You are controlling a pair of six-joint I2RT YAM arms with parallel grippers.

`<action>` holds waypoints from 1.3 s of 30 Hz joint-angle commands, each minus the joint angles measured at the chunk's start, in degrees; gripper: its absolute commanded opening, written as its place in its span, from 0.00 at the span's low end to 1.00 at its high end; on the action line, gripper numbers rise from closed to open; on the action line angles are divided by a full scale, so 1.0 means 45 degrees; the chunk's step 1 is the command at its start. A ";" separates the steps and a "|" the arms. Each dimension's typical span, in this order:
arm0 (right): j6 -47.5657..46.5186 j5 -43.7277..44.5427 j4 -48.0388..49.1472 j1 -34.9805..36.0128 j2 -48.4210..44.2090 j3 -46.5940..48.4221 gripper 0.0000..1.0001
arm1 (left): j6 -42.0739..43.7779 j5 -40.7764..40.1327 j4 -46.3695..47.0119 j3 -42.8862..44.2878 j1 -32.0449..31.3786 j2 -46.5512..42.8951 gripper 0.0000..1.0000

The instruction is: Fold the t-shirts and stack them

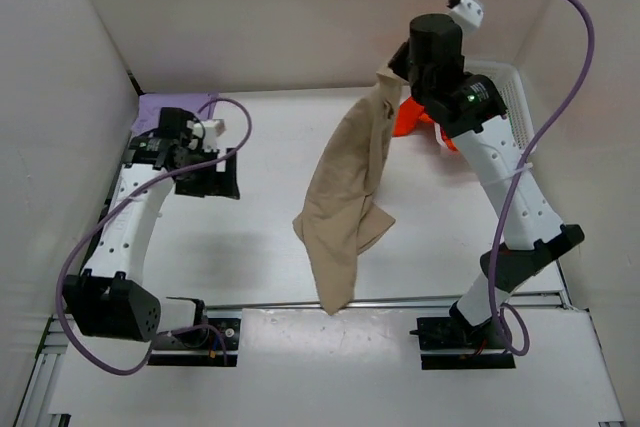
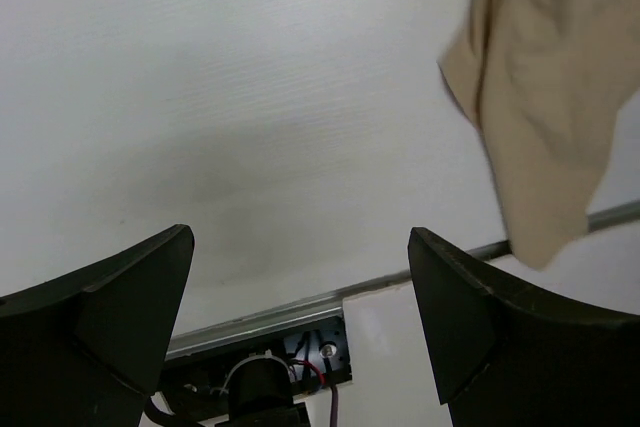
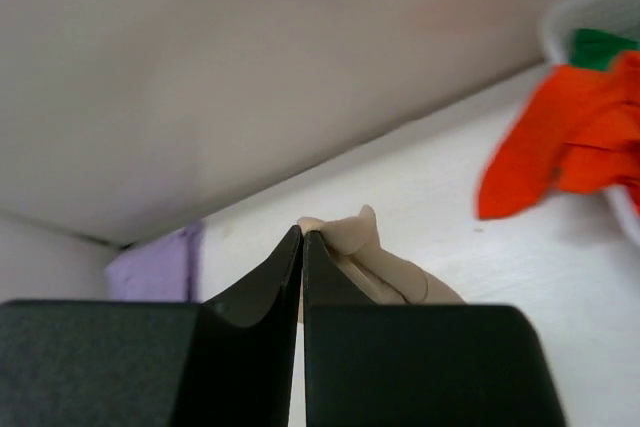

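Our right claw (image 1: 393, 75) is raised above the far middle of the white tabletop (image 1: 250, 237), and it is clenched on the top edge of a beige tan soft cloth t-shirt (image 1: 345, 197). In the right wrist view the two black fingers (image 3: 270, 282) press flat together with a small bunch of beige cloth pinched at their tips. The shirt hangs from there in a long crumpled drape across the middle of the tabletop, and its lowest corner reaches the metal rail on the near side. We cannot quite tell whether that corner touches the surface or hangs just above it.

Our left claw (image 2: 300, 237) hovers over the left side of the tabletop, released, its jaws spread wide with nothing between them. In its own view the beige shirt's lower part shows at the upper right, well apart from the fingers.

A lavender purple cloth t-shirt (image 1: 165, 107) lies flat in the far left corner of the tabletop. A white plastic mesh basket (image 1: 515, 97) sits in the far right corner. A bright orange-red cloth t-shirt (image 1: 410, 117) spills over its side onto the tabletop. A green cloth t-shirt (image 3: 600, 45) shows behind it in the basket.
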 commanded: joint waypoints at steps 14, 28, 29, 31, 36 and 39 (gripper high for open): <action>0.1759 -0.1282 -0.0736 -0.0391 -0.3639 -0.6661 0.01 | 0.0066 -0.5452 0.4147 -0.0449 -1.1317 0.4901 1.00; 0.2541 -0.0912 -0.0853 -0.0897 -0.5866 -0.9496 0.01 | 0.0066 -0.4237 0.4566 -0.0528 -0.9661 0.6625 0.10; 0.2541 -0.0737 -0.1027 -0.0898 -0.6060 -0.9496 0.01 | 0.0066 -0.4004 0.4195 -0.0528 -0.9543 0.6372 0.10; 0.2153 -0.0444 -0.1166 -0.0898 -0.6315 -0.9359 0.01 | 0.0066 -0.2971 0.3336 -0.0354 -0.9057 0.5070 0.10; 0.1469 0.0651 -0.2082 -0.1328 -0.7993 -0.9125 0.01 | 0.0066 0.0621 -0.1321 0.1538 -0.7397 0.1648 0.10; 0.1038 0.0652 -0.2220 -0.1952 -0.9204 -0.9241 0.01 | 0.0066 0.3220 -0.3285 0.2792 -0.6107 0.0162 0.10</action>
